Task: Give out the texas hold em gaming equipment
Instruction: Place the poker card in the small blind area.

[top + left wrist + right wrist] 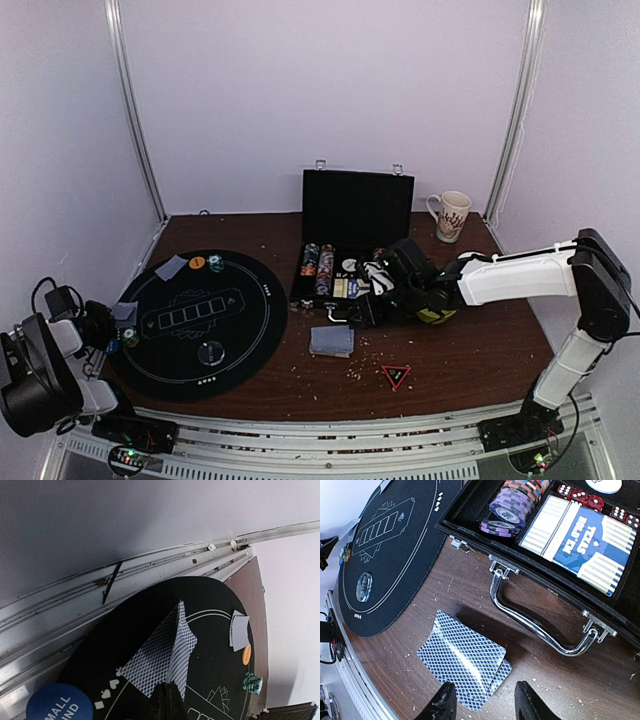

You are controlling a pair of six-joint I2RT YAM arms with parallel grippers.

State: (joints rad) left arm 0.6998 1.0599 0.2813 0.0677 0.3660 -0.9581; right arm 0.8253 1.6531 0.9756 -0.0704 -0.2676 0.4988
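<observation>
My left gripper [167, 700] is shut on two grey-blue-backed playing cards [165, 650], fanned out over the left rim of the round black mat [240, 330]. A blue "small blind" disc [59, 703] lies just beside it. At the mat's far side lie two more cards [239, 631], an orange disc [246, 654] and a teal chip stack [252, 682]. My right gripper [482, 700] stands open just above the near edge of the deck [462, 657], which lies on the wooden table in front of the case; nothing is between its fingers.
The open black case [355, 205] holds chip stacks [520, 500], red dice [590, 497] and a "Texas Hold'em" box [585, 540]; its chrome handle [540, 625] lies close to the deck. A clear disc [211, 351] rests on the mat. A patterned mug [450, 215] stands back right, a red triangle [396, 376] near front.
</observation>
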